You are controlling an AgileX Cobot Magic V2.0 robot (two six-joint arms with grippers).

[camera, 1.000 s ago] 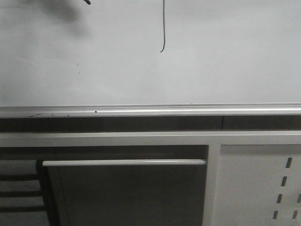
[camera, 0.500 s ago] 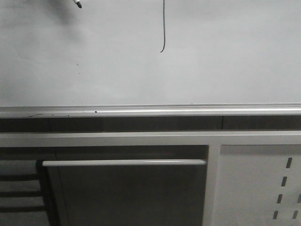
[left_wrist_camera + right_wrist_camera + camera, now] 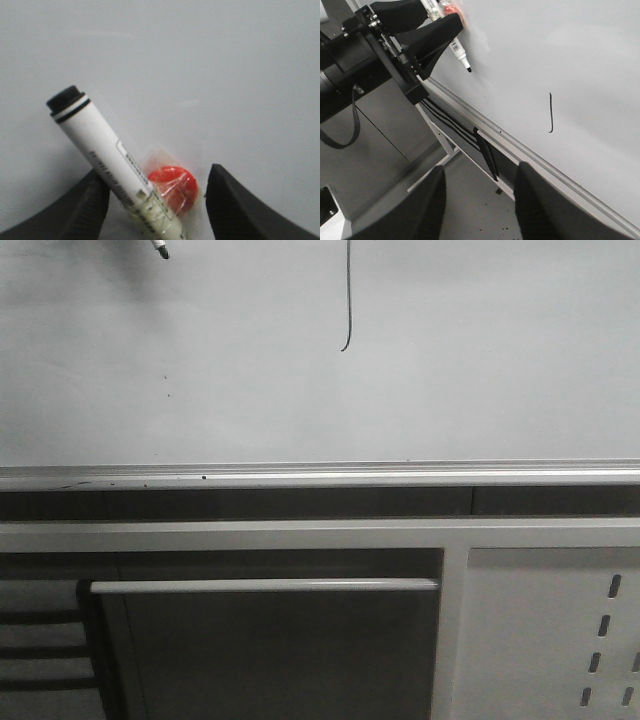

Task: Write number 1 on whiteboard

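Note:
The whiteboard [image 3: 480, 360] fills the upper front view above its silver rail [image 3: 320, 476]. The number 1 [image 3: 347, 300] is a thin dark stroke with a small leftward hook at its lower end; it also shows in the right wrist view [image 3: 551, 112]. My left gripper [image 3: 156, 175] is shut on a white marker [image 3: 102, 147] with a red piece [image 3: 172, 185] taped to it. The marker's black tip [image 3: 163, 251] sits at the board's top left, well left of the stroke. Whether it touches the board I cannot tell. My right gripper [image 3: 480, 205] is open and empty, below the board.
Below the rail are a grey frame bar [image 3: 320, 535], a handle-like bar [image 3: 265, 585] and a white panel with slanted slots [image 3: 560, 640] at lower right. The left arm's black body [image 3: 360, 65] and cable hang left of the board.
The marker tip moved a little left along the board's top edge between one second and half a second ago. It has held still since. The stroke is unchanged.

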